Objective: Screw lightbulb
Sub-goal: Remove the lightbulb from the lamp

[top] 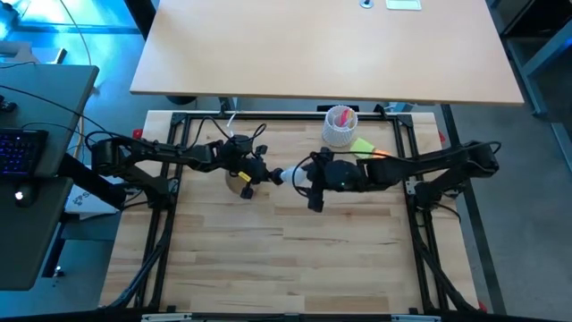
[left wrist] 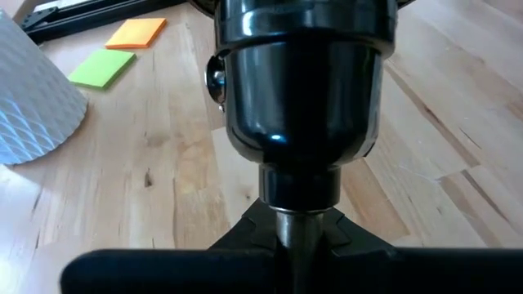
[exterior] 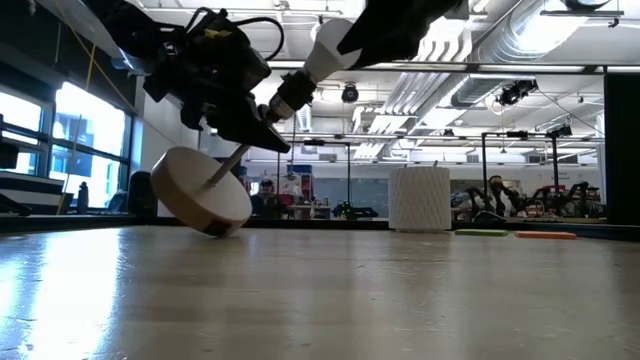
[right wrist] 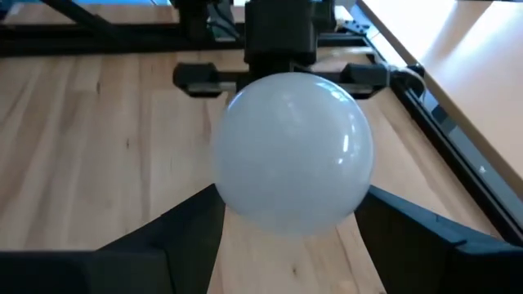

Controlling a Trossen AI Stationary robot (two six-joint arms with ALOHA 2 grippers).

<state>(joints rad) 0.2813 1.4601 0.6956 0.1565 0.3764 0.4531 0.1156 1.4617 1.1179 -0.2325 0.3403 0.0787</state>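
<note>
- Left gripper [top: 239,168], table centre-left: fingers fully closed on the thin stem of the stand [exterior: 200,192]. The wooden disc is tilted, one edge touching the table [top: 295,259], with the black socket [left wrist: 301,98] facing the other arm.
- Right gripper [top: 304,172], just beside the left one: fingers part open, clamped around the bulb [right wrist: 290,151] by its globe. The bulb is in the air between the grippers, base [exterior: 283,98] pointing at the socket.
- Low view: base close to the socket; cannot tell whether the threads have caught.
- Judged step: aligning and starting the thread.
- To do it well: bring bulb axis in line with socket axis before turning; push lightly; hold the stand steady; stop and re-seat if it binds.
- Risk: cross-threading; globe slipping in the fingers.
</note>
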